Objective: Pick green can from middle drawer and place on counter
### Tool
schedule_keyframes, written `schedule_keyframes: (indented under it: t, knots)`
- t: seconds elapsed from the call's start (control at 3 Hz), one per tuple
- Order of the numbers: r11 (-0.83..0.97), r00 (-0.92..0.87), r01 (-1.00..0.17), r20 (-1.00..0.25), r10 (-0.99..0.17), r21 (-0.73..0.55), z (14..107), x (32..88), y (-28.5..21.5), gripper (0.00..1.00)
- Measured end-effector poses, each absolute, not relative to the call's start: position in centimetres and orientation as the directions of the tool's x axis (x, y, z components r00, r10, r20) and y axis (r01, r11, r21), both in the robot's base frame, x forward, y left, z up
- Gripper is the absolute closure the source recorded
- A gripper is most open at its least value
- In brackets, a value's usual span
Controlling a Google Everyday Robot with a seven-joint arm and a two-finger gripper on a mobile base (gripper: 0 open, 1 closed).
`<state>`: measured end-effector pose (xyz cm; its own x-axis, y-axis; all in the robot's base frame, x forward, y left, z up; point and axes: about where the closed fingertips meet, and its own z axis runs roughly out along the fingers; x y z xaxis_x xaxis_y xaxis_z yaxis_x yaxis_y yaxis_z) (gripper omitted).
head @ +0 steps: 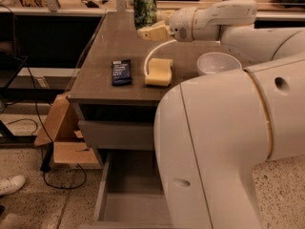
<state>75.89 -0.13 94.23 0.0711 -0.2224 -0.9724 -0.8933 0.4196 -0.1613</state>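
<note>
On my feed the dark blue snack packet (122,72) lies flat at the left of the table (102,51). Below, the middle drawer (136,206) stands pulled out, its grey floor bare. The green can (144,5) is held upright above the table's far edge, with a mottled green-and-white print and a silver top rim. The gripper (151,28) holds it near its base; the jaws are shut. Nearer me is a yellow sponge (158,72), with a white bowl (218,62) to its right.
</note>
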Motion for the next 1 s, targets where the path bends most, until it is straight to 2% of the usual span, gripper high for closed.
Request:
schedule_keyframes:
  t: [0.33, 1.0]
  knots:
    - [0.414, 0.077, -0.895, -0.973, -0.217, -0.163, 94.12, 75.70, 0.14, 1.00]
    - [0.513, 0.105, -0.849, -0.992, -0.069, -0.125, 94.44, 76.01, 0.95, 1.00]
